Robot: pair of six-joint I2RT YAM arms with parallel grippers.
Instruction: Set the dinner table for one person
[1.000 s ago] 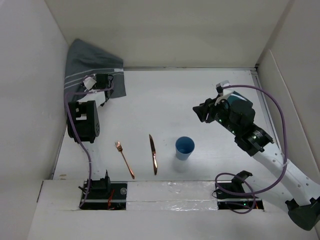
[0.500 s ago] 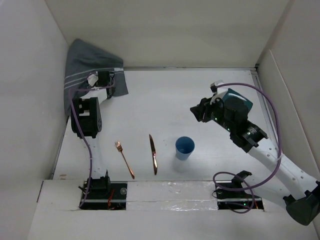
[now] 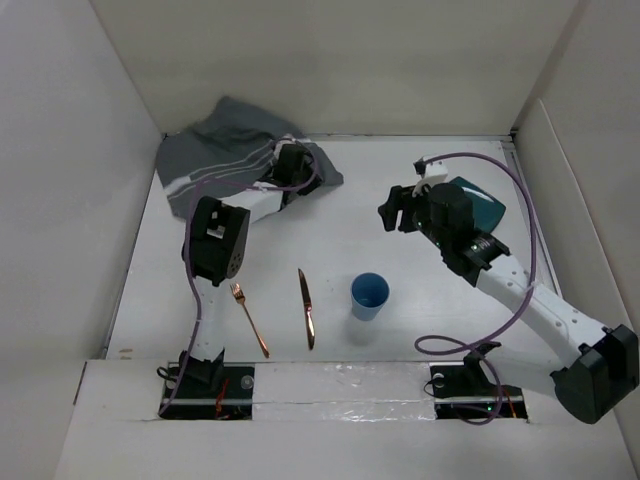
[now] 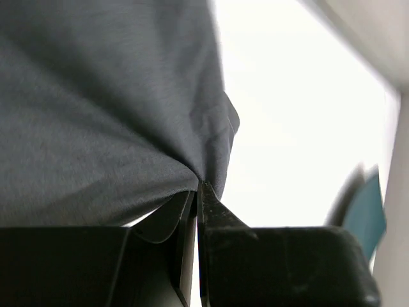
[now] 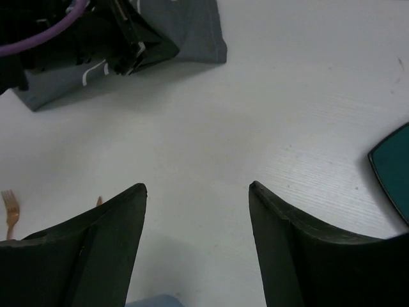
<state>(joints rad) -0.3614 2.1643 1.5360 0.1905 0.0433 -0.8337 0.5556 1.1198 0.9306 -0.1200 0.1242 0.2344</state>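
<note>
Two claws are seen over the dinner table. Nearer, the right gripper is held spread wide, empty. Farther back, the left wrist view shows the left gripper clamped shut on the grey placemat.

- A blue plastic cup stands on the flat white matte surface, toward its front edge.
- A slim copper metal knife lies just left of the cup, running front to back.
- A copper metal fork lies farther left of the cup, beyond the knife.
- A grey striped cloth placemat lies bunched well behind and left of the cup; the left hand pinches its right edge.
- A teal square plate lies behind and right of the cup.
- The right hand hangs behind the cup, jaws apart.
</note>
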